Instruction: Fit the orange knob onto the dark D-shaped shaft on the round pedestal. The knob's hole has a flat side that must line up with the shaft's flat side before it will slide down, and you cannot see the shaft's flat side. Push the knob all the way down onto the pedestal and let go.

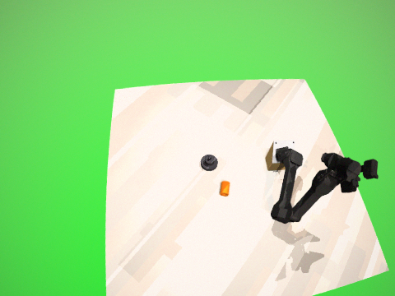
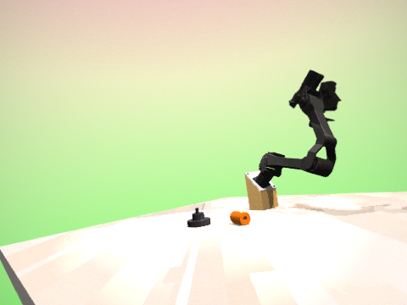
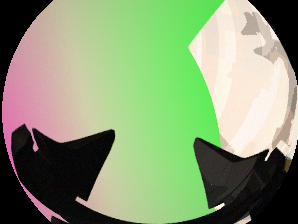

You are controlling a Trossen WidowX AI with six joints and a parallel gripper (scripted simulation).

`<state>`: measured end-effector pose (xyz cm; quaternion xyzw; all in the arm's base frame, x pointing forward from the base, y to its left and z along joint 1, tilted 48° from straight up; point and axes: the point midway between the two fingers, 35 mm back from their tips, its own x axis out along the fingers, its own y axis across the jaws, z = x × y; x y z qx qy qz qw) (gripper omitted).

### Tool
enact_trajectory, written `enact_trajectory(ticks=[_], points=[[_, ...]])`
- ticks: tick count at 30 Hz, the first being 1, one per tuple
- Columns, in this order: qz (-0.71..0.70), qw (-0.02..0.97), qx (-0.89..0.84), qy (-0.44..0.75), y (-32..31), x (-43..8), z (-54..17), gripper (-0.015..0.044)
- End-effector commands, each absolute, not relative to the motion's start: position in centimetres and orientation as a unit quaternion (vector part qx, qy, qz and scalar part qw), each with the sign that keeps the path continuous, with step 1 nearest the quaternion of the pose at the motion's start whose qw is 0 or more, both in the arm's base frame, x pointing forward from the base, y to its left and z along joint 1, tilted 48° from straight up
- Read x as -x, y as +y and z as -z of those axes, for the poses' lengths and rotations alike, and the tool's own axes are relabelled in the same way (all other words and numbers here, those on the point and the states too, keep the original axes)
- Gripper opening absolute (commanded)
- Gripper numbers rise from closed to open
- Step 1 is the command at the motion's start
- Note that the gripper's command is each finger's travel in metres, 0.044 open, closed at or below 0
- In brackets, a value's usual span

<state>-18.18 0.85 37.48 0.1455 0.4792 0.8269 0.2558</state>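
Note:
The orange knob (image 1: 225,188) (image 2: 236,217) lies on its side on the table, with the hole in one end facing the exterior camera. The round dark pedestal (image 1: 204,165) (image 2: 198,222) stands upright near it, apart from the knob. Its thin shaft (image 2: 197,210) points up and is bare; its flat side cannot be made out. My gripper (image 3: 155,139) is open and empty, with its two fingers wide apart in the wrist view. It is raised high above the table, on the far side of the arm's base from the knob and pedestal.
The arm's base sits on a wooden block (image 1: 270,160) (image 2: 258,199) with a white top, to the right of the knob and pedestal in the top and exterior views. The pale patterned table (image 1: 164,247) (image 2: 140,263) (image 3: 240,95) ends at a green surround.

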Motion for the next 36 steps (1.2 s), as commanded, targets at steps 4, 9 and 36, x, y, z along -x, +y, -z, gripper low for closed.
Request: enact_trajectory(ticks=[4,9,36], points=[[-0.871,0.153,-0.059,0.463,-4.9,19.9,-36.2,0.044],[-0.906,-0.021,0.1,0.412,-15.3,19.0,-32.9,0.044],[-0.542,-0.389,0.714,-0.212,-20.7,-21.3,-10.8,0.044]])
